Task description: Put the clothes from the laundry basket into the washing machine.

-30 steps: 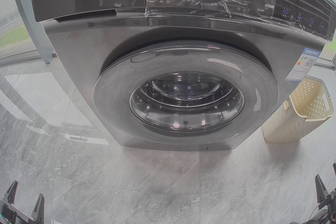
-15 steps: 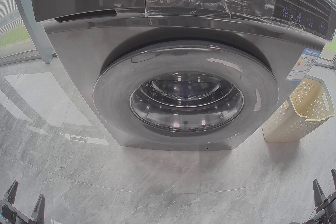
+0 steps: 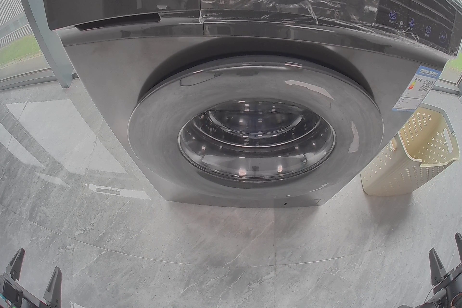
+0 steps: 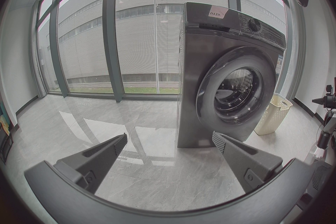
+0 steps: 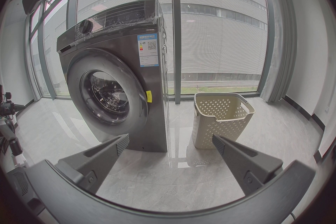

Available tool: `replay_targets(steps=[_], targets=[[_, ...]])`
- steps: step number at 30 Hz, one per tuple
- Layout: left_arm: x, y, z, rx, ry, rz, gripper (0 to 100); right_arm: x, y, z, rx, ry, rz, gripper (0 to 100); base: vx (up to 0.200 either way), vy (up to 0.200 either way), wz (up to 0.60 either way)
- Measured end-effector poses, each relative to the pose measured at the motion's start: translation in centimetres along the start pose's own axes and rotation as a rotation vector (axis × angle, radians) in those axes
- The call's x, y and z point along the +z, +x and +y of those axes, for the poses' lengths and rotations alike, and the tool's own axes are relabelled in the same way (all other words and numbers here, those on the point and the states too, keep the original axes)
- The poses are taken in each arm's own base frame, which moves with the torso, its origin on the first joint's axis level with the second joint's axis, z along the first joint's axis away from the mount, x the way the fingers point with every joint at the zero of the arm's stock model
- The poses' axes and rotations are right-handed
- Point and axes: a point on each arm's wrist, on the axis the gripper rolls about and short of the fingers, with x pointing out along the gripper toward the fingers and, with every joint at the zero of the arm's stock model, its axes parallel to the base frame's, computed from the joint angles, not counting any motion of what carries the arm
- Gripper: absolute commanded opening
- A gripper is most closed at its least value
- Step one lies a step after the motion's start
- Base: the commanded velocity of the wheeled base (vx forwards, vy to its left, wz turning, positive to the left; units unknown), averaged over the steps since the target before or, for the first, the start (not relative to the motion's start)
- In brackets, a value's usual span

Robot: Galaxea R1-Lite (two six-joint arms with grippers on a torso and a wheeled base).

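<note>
- While we hold both arms low in front of the washing machine (image 3: 255, 83), its round door (image 3: 159, 131) sits shut.
- Laundry basket (image 3: 414, 155) stands on the floor (image 3: 192, 237), just beside the machine, on our right.
- Left gripper (image 4: 168, 136): 2 jaws spread wide, gripping nothing.
- Right gripper (image 5: 169, 137): jaws wide apart too, with the basket ahead of it.

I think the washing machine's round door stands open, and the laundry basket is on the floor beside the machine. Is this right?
Not quite. The round door of the washing machine is shut, flat against the front, as the head view shows. The rest holds: the laundry basket is on the floor beside the machine.
</note>
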Motion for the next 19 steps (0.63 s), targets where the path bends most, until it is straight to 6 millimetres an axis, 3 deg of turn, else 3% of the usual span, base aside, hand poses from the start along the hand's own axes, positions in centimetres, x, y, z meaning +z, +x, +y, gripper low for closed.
replay_targets(steps=[19], targets=[[-0.01, 0.0, 0.01, 0.006, 0.001, 0.001, 100, -0.02, 0.0, 0.07, 0.029, -0.036, 0.002, 100, 0.0, 0.0, 0.0]])
